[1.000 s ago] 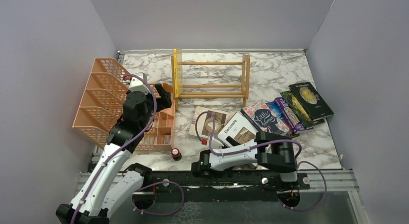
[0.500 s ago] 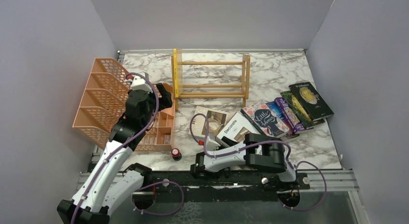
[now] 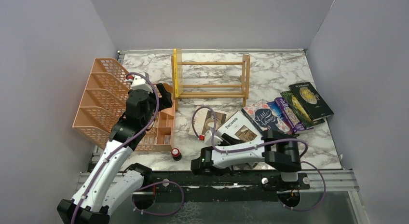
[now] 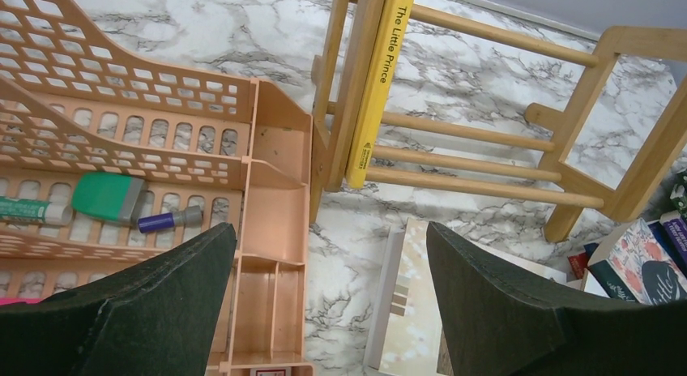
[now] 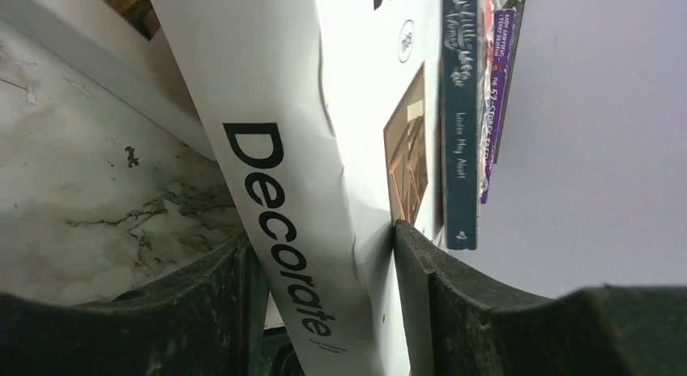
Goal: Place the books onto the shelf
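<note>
The right gripper was clamped across the spine end of the "Decorate" book, one finger on each cover. In the right wrist view both pads pressed on the white jacket, which creased a little beside the right-hand finger. The book sat near the middle of the table, lying nearly flat beside a pale book to its left. The other books lay fanned out just to its right.

The shelf stood farther back, well apart from this book. Only the yellow book was in it, upright against the left end frame. The left gripper hung spread wide with nothing between its fingers, above the far right corner of the orange tray, just left of the shelf.

The "Decorate" book looked broad and flat, probably middling in weight and stiff enough to keep its shape. Its smooth jacket could slide in the pads, and the crease suggested a loose wrapper. Held at one end of the spine it would likely swing or sag as it rose. A hold nearer the middle of the spine, with the pads reaching past the jacket onto the boards, seemed the safer grip for carrying it upright to the slats
</note>
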